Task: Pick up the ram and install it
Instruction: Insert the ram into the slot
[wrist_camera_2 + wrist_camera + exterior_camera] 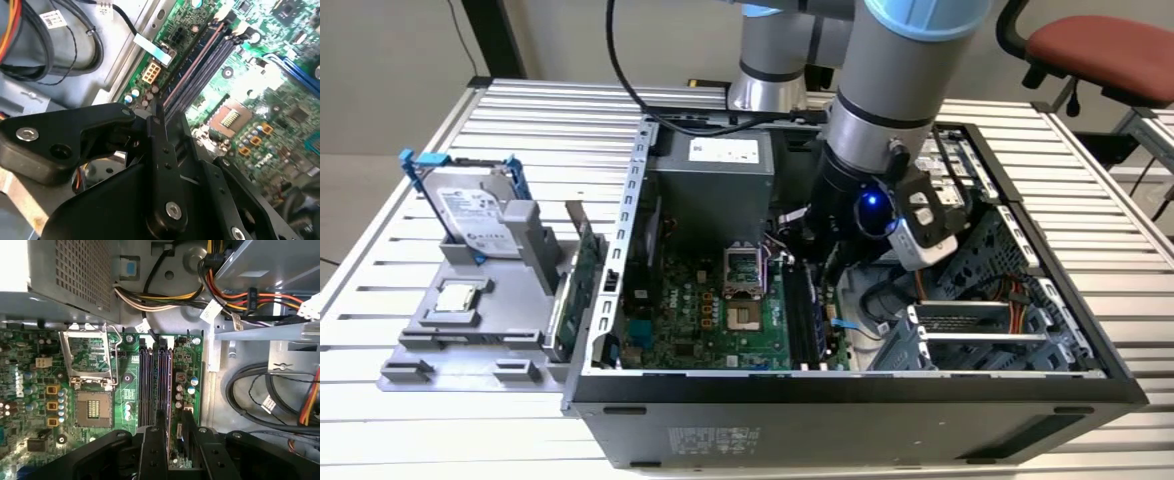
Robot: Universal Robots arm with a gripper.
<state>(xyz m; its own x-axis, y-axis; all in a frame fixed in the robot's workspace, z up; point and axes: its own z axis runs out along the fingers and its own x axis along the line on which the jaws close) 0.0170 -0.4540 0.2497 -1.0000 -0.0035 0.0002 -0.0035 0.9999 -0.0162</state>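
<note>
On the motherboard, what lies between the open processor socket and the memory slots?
In the first wrist view, between the processor socket and the memory slots lies a narrow strip of green motherboard with a round mounting hole and small components.

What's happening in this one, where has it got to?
The robot arm reaches down into the open computer case. Its claw hangs close over the motherboard's memory slots, beside the processor socket. The claw does not carry the ram.
</note>
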